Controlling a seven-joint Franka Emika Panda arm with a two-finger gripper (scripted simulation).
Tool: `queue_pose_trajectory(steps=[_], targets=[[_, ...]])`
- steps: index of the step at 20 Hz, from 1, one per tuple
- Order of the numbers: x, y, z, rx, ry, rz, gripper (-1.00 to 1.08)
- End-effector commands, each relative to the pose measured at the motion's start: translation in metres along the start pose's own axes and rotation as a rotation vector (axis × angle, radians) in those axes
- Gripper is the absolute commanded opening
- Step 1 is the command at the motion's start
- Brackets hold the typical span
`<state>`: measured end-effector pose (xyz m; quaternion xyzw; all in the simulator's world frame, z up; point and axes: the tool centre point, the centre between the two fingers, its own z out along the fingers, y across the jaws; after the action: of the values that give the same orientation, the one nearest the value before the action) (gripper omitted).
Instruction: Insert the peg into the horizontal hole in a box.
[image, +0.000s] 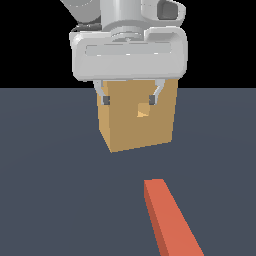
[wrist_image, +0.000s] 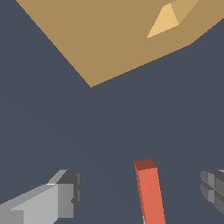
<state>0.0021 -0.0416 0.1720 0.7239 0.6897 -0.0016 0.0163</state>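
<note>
1. Peg (image: 170, 220): square-sectioned bar, orange-red part visible, lying flat on the tabletop (image: 55, 190), apart from the tan box (image: 137, 122).
2. End effector (image: 129, 99): fingers spread wide, holding nothing, touching nothing, raised above the tabletop.

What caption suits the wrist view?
Open gripper hovers over the peg lying short of the box.

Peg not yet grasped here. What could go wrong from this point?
1. The open gripper hangs above the floor with the orange-red square bar lying between its fingers; only the bar's end region shows, so an off-centre grasp might let it tilt.
2. The small square hole in the tan block looks barely wider than the bar, so slight misalignment may jam it against the face.
</note>
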Motion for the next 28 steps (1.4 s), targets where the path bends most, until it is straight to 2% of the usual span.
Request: queue_pose_trajectory(steps=[1,6,12,28], targets=[[0.0,0.0,0.0,0.0,0.0,0.0,1.0],[-0.006,0.001,0.003,0.0,0.001,-0.004,1.0],[-0.031,0.007,0.015,0.002,0.003,-0.022,1.0],[-0.158,0.044,0.078,0.013,0.019,-0.112,1.0]])
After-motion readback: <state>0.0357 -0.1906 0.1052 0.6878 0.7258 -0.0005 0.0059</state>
